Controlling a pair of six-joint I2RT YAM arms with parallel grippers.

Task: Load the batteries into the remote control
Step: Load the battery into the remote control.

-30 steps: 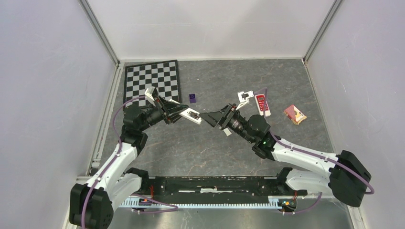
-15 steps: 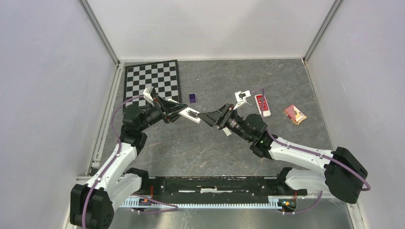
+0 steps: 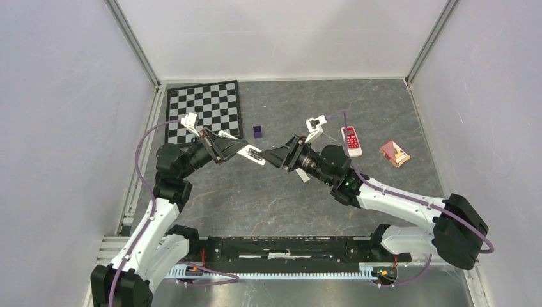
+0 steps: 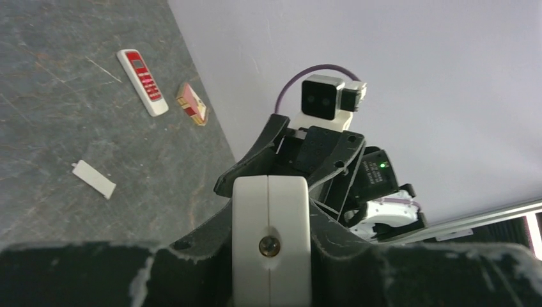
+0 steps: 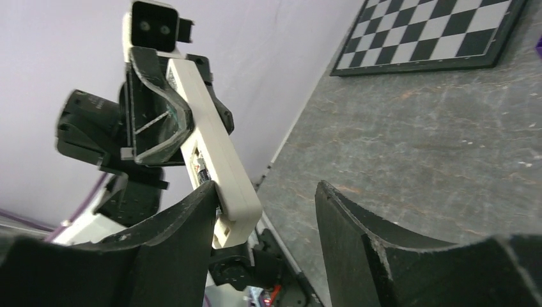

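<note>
- bench (image 3: 268,198): grey, stone-look, carries everything loose.
- chessboard (image 3: 204,105): flat at far left corner.
- left claw (image 3: 227,147): clamped on the remote, held up off the bench.
- right claw (image 5: 268,198): jaws apart, gripping nothing; the remote's free end sits just inside one finger.
- remote (image 5: 214,150): white bar, in the air mid-bench between both claws, slot open.
- red remote (image 3: 351,141): lies on bench, far right of right claw.
- packet (image 3: 395,153): red and tan, near red remote.
- strip (image 4: 94,178): white, flat on bench.
- cube (image 3: 257,132): purple, beside chessboard.
- battery (image 5: 202,171): dark slim bit in the remote's slot; can't tell how many.
</note>
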